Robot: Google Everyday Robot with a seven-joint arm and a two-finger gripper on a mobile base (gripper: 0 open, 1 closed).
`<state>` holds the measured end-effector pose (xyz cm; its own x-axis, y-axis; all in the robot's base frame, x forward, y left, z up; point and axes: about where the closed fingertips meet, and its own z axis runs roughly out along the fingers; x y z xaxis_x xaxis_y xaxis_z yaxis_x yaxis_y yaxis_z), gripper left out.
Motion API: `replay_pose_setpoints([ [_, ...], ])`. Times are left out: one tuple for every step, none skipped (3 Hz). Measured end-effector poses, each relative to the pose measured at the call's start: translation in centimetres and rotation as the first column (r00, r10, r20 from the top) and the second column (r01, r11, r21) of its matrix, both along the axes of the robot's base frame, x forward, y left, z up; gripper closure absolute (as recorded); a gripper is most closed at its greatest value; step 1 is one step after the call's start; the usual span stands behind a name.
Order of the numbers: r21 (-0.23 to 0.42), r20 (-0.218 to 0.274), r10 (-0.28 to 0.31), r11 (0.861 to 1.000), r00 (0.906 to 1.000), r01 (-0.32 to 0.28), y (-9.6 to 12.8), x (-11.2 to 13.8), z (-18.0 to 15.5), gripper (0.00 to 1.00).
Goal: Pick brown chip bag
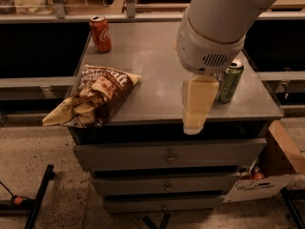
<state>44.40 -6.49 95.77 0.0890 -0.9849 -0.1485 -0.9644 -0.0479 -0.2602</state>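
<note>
The brown chip bag (93, 99), dark brown with cream patches and white lettering, lies on the front left corner of the grey cabinet top (152, 66), its lower end hanging over the edge. My gripper (196, 109) hangs from the big white arm, above the front middle of the cabinet top, well to the right of the bag and not touching it. A red soda can (101, 33) stands at the back left. A green soda can (229, 81) stands at the right, partly behind the arm.
The cabinet has drawers (167, 156) below its top. A cardboard box (276, 166) sits on the floor at the right. A black stand leg (40, 194) lies on the floor at the left. Shelving runs behind the cabinet.
</note>
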Motion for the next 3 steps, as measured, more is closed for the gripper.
replay_pose_setpoints([
  [0.005, 0.059, 0.051, 0.999, 0.9969, -0.052, 1.3, 1.7, 0.7, 0.00],
  [0.012, 0.141, 0.161, 0.986, 0.9769, -0.164, 3.3, 4.8, 1.8, 0.00],
  [0.003, 0.188, 0.278, 0.959, 0.9419, -0.284, 4.9, 7.3, 2.2, 0.00],
])
